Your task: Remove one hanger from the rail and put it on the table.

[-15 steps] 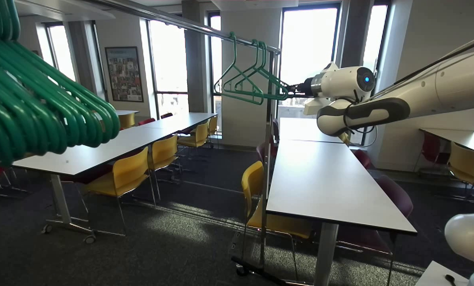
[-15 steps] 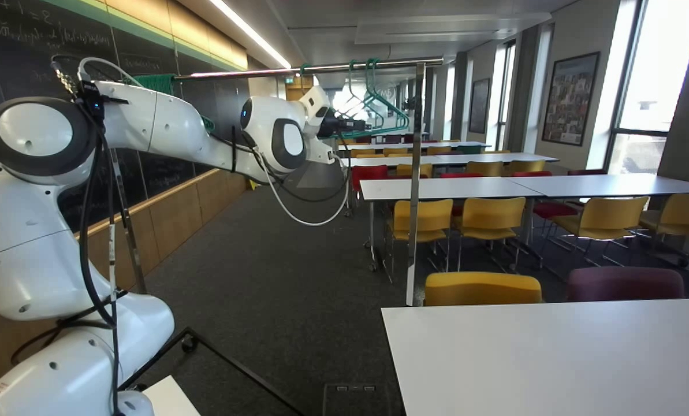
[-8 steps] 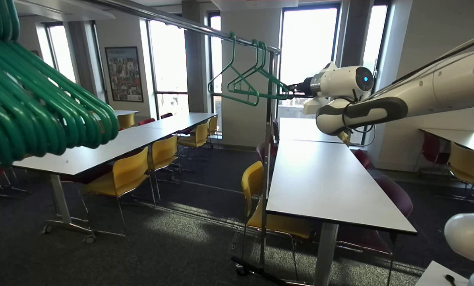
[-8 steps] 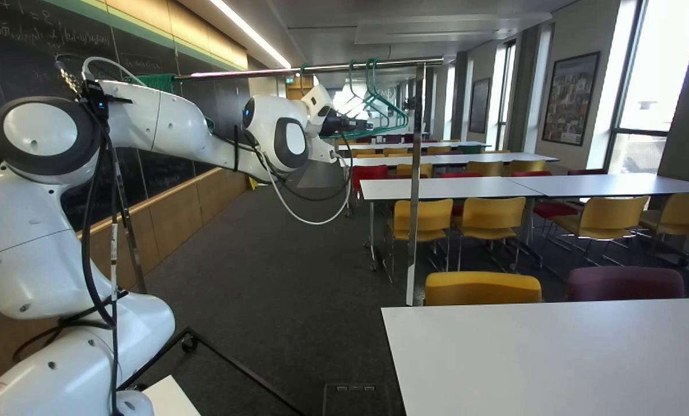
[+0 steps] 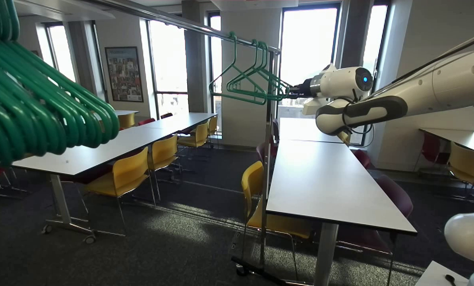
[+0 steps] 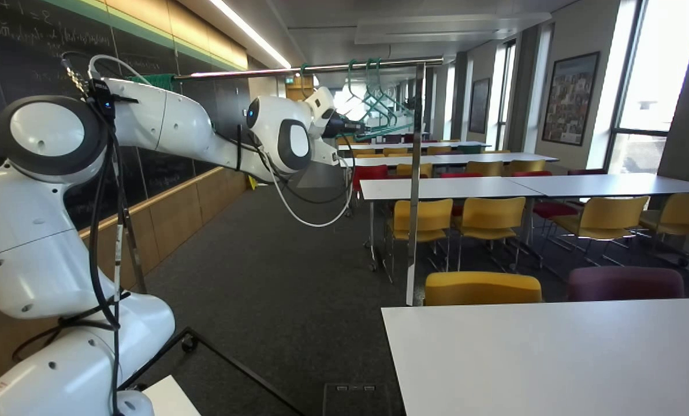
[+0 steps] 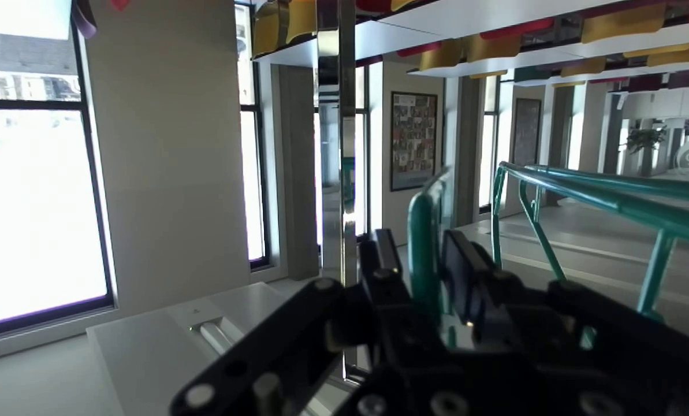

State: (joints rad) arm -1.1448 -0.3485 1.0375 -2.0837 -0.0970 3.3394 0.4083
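Three thin green hangers hang close together near the end of the metal rail (image 5: 205, 29), in both exterior views. My gripper (image 5: 293, 93) reaches the lower corner of the hanger nearest the rail's end. In the wrist view, that hanger (image 7: 422, 231) stands upright between the two black fingers of the gripper (image 7: 418, 245). A gap shows on its left side; on its right the finger is very near, and I cannot tell whether it touches. The jaws are partly open. Below and beyond the rack, the white table (image 5: 324, 178) has a bare top.
Other green hangers (image 7: 604, 199) are just right of the jaws in the wrist view. A shiny upright (image 7: 332, 144) of the rack stands close on the left. Several hangers (image 5: 46, 99) crowd the rail's other end. Yellow chairs (image 5: 254, 174) flank the table.
The fingers have drawn closer together around the hanger's corner. The hangers have swung and spread slightly on the rail. The arm has shifted only a little.
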